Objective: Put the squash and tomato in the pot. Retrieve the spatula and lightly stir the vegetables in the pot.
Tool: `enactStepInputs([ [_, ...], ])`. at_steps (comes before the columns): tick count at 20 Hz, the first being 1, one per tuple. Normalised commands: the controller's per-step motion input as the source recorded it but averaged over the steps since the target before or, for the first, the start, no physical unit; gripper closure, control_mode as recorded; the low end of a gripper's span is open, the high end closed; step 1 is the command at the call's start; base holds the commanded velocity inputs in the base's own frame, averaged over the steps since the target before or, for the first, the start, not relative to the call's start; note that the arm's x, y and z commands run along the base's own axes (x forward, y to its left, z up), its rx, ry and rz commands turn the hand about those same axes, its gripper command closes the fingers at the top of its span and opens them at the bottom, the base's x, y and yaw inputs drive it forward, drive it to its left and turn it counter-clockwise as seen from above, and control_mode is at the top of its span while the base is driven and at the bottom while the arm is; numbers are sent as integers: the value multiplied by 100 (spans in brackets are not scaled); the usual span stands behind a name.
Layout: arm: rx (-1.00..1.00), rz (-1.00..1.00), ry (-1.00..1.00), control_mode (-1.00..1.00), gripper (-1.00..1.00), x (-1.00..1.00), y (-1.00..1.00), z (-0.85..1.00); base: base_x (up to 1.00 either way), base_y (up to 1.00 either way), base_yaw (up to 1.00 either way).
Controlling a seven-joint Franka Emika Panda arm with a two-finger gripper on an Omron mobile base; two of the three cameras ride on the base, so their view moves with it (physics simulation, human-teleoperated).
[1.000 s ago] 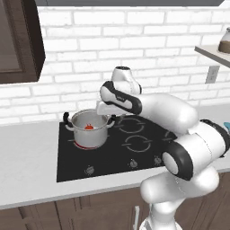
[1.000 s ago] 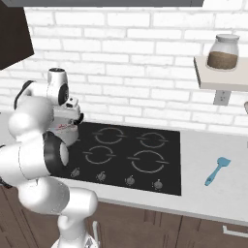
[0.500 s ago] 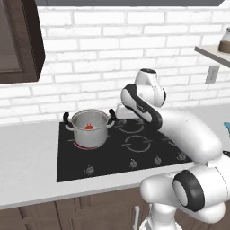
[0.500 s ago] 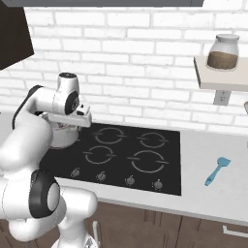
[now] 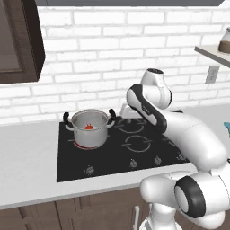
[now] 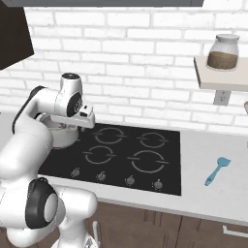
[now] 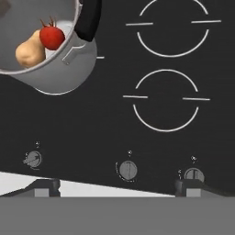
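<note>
- the spatula [image 6: 217,170] lies flat on the surface right of the cooktop [image 6: 145,145], near the front edge; looks light, stiff, thin, so best pinched mid-handle.
- squash [image 7: 28,51] and tomato [image 7: 51,36] touch inside the pot [image 5: 90,128]; the hand view reveals the squash.
- gripper [image 7: 117,189] wide, empty.

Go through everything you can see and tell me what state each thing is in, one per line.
Pot: upright on the cooktop's left burner, no lid.
Squash: inside the pot.
Tomato: inside the pot, against the squash.
Spatula: flat on the counter right of the cooktop, untouched.
Gripper: open, empty, above the cooktop.
Jar: lidded, on the wall shelf.
</note>
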Motion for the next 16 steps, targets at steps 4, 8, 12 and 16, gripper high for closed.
enactStepInputs([
  [4, 0, 0, 0, -100, -100, 0, -21, 11, 0, 0, 0],
  [8, 0, 0, 0, -100, -100, -7, -61, 2, 0, 0, 0],
  [12, 0, -1, 0, -100, -100, -24, -61, 0, 0, 0, 0],
  [16, -3, -6, 0, -100, -100, -32, -59, 0, 0, 0, 0],
])
